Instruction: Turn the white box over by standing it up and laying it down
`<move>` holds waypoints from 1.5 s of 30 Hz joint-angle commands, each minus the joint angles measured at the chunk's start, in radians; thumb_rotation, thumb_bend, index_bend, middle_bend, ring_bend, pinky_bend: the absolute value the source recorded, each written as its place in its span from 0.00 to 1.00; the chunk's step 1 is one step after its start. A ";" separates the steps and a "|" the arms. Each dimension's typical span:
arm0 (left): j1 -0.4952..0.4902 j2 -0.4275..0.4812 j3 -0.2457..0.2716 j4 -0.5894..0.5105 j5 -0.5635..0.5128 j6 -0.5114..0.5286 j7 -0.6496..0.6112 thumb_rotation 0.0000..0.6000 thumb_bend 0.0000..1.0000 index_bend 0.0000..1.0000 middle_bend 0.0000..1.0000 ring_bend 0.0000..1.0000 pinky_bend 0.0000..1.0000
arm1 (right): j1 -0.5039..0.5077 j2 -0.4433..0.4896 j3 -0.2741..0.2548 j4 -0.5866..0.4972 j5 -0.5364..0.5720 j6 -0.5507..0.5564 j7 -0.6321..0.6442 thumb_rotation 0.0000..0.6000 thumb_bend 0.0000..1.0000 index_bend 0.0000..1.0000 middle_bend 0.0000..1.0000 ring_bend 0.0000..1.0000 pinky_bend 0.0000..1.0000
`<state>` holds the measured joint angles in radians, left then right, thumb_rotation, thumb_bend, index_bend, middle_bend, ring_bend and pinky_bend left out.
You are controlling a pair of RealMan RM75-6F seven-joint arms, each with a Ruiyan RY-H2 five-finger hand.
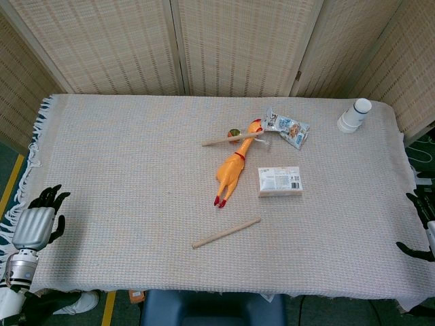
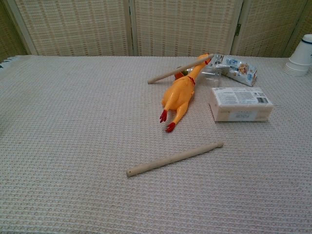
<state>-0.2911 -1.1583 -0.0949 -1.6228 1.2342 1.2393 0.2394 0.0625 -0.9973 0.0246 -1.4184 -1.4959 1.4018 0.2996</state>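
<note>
The white box (image 1: 280, 181) lies flat on the cloth, right of centre, label side up; the chest view shows the box (image 2: 240, 103) at the right. My left hand (image 1: 39, 221) hovers at the table's left edge, fingers spread, holding nothing. My right hand (image 1: 423, 227) shows only partly at the far right edge, dark fingers apart and empty. Both hands are far from the box. Neither hand appears in the chest view.
An orange rubber chicken (image 1: 234, 170) lies just left of the box. One wooden stick (image 1: 225, 233) lies nearer the front, another (image 1: 230, 138) across the chicken's neck. A snack packet (image 1: 288, 128) and stacked paper cups (image 1: 354, 115) sit at the back right.
</note>
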 commanded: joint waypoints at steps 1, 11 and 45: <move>0.001 0.002 0.001 -0.002 0.003 0.001 -0.004 1.00 0.63 0.16 0.00 0.00 0.20 | 0.001 0.000 -0.002 0.004 -0.007 0.002 -0.001 1.00 0.11 0.00 0.00 0.00 0.00; 0.010 0.022 -0.001 -0.030 0.020 0.022 -0.027 1.00 0.63 0.16 0.00 0.00 0.20 | 0.019 0.008 -0.005 -0.022 -0.025 -0.020 -0.016 1.00 0.11 0.00 0.00 0.00 0.00; 0.056 0.106 -0.033 -0.056 0.027 0.085 -0.165 1.00 0.63 0.16 0.00 0.00 0.20 | 0.866 -0.449 0.131 0.156 0.628 -0.864 -0.490 1.00 0.11 0.00 0.00 0.00 0.00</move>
<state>-0.2353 -1.0529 -0.1282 -1.6783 1.2603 1.3237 0.0748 0.9210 -1.4415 0.1669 -1.2701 -0.8870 0.5326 -0.1777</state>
